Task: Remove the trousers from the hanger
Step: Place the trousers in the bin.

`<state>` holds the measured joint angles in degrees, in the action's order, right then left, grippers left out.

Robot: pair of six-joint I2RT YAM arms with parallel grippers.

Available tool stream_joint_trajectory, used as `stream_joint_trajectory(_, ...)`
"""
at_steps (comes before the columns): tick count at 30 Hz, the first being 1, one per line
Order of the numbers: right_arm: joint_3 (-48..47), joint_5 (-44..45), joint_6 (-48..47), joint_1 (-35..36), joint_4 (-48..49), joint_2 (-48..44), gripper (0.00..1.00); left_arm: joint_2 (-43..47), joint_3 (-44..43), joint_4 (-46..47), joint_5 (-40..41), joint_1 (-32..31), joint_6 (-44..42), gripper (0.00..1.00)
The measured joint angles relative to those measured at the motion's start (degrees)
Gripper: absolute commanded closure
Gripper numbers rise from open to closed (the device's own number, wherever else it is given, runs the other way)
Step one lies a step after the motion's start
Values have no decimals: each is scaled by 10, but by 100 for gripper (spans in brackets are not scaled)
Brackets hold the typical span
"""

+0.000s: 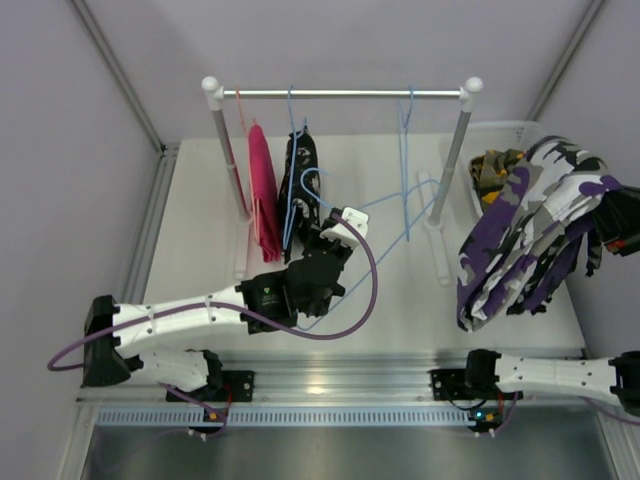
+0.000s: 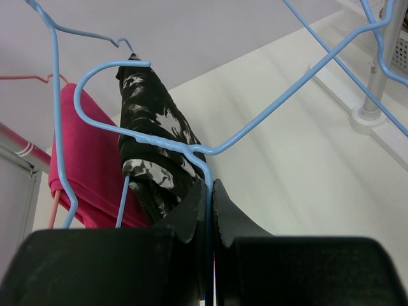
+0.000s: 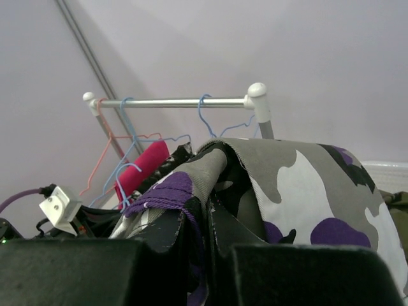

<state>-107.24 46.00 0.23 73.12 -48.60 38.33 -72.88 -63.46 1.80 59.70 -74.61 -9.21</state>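
Across the white tabletop [image 1: 420, 300], smooth and matte, you have bare room between the rack's feet and the near metal edge. Grey walls [image 1: 60, 150] close in on both sides.

- Rack [image 1: 340, 94]: thin metal rail on two posts with white ball caps, set toward the far side.
- Purple-white-black camouflage trousers [image 1: 530, 230]: stiff woven cloth, bunched and draping, off the rack at the right edge of the table. The right gripper [image 3: 207, 223] has its fingers pressed together on a fold of them.
- Hot pink trousers [image 1: 263, 195]: plain soft cloth, hanging flat from a pink wire hanger at the rail's left end.
- Black trousers with white print [image 1: 300, 165]: hanging just beside the pink pair, on a blue wire.
- Yellow-olive camouflage trousers [image 1: 492, 170]: crumpled in a white basket [image 1: 520, 128] beyond the right post (mostly hidden behind the purple pair).
- Empty blue hanger [image 1: 404, 160]: thin wire, on the rail near the right post.
- Left gripper [image 2: 209, 194]: jaws pinched shut on the neck of a second blue wire hanger [image 2: 189, 148]. Its hook curls toward the top of the black pair; you cannot tell whether they touch.
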Motion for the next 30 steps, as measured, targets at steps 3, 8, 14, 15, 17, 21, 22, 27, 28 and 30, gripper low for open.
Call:
stream_joint_trajectory(3, 15, 21, 0, -2, 2, -19, 100, 0, 0, 0, 0, 0, 0, 100)
stream_joint_trajectory(8, 80, 93, -19, -2, 11, -50, 100, 0, 0, 0, 0, 0, 0, 100)
stream_joint_trajectory(14, 134, 183, -78, -2, 52, -53, 100, 12, 0, -2, -1, 0, 0, 100)
stream_joint_trajectory(15, 143, 200, -94, -2, 76, -54, 100, 15, 0, -2, -2, 0, 0, 100)
stream_joint_trajectory(17, 167, 236, -139, 0, 138, -58, 100, 19, 0, -2, -3, 0, 1, 100)
stream_joint_trajectory(21, 210, 302, -243, 16, 276, -60, 100, 20, 0, -5, -4, 0, 1, 100)
stream_joint_trajectory(22, 218, 315, -269, 21, 309, -60, 100, 20, 0, -6, -5, 0, 1, 100)
stream_joint_trajectory(27, 255, 361, -374, 38, 453, -65, 100, 20, 0, -6, -8, 0, 1, 100)
stream_joint_trajectory(28, 259, 367, -391, 44, 474, -64, 100, 20, 0, -6, -9, 0, 1, 100)
stream_joint_trajectory(30, 267, 381, -429, 57, 526, -62, 100, 20, -1, -6, -10, 0, 0, 100)
